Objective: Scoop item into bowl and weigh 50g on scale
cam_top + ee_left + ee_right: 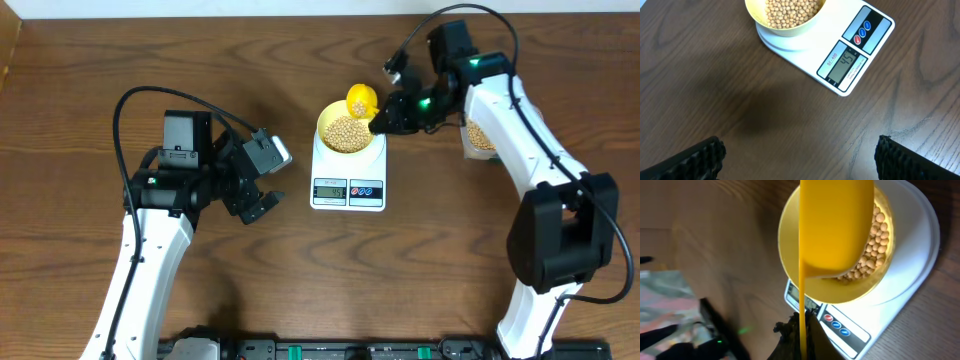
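Note:
The pale yellow bowl (324,138) stands on the white scale (347,200) and holds tan beans (347,133). My right gripper (385,122) is shut on the handle of a bright yellow scoop (361,99), held tilted over the bowl's far rim. In the right wrist view the scoop (837,225) covers most of the bowl (840,292), with beans (876,245) showing beside it above the scale (912,265). In the left wrist view the scale (860,45) display reads 45, with the bowl (790,31) and beans (790,10) on it. My left gripper (262,203) is open and empty, left of the scale.
A clear tub (480,138) with more beans sits to the right of the scale, partly hidden behind my right arm. Bare wooden table lies under my left gripper (800,160).

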Robot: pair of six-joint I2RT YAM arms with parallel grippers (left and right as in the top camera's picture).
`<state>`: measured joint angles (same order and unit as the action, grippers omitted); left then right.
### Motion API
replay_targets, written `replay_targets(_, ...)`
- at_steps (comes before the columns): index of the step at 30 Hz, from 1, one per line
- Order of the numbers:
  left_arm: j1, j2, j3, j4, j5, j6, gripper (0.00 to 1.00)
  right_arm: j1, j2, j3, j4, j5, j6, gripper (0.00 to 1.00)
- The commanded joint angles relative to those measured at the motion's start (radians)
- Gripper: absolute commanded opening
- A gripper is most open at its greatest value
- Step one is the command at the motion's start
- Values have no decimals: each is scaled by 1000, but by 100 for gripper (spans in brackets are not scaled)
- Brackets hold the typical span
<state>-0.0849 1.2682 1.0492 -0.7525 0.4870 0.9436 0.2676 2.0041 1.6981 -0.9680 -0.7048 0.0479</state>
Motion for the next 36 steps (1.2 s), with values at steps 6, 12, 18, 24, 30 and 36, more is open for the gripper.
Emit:
replay_targets(6, 4, 6, -9, -2, -6, 10, 97, 69, 10, 17, 8, 156, -28, 1)
replay_targets(12, 4, 6, -9, -2, -6, 10, 98, 94, 10, 19, 10, 203, -43, 1)
replay_targets(18, 4, 6, -9, -2, -6, 10, 98, 119, 10, 49, 3, 276, -68, 1)
replay_targets(24, 4, 6, -9, -2, -6, 10, 98, 147, 10, 106, -39, 385, -124, 1)
replay_targets(30, 4, 6, -9, -2, -6, 10, 98, 174, 10, 143, -95, 467, -163, 1)
replay_targets(36, 4, 6, -9, -2, -6, 10, 97, 203, 10, 153, -108, 529, -177, 1)
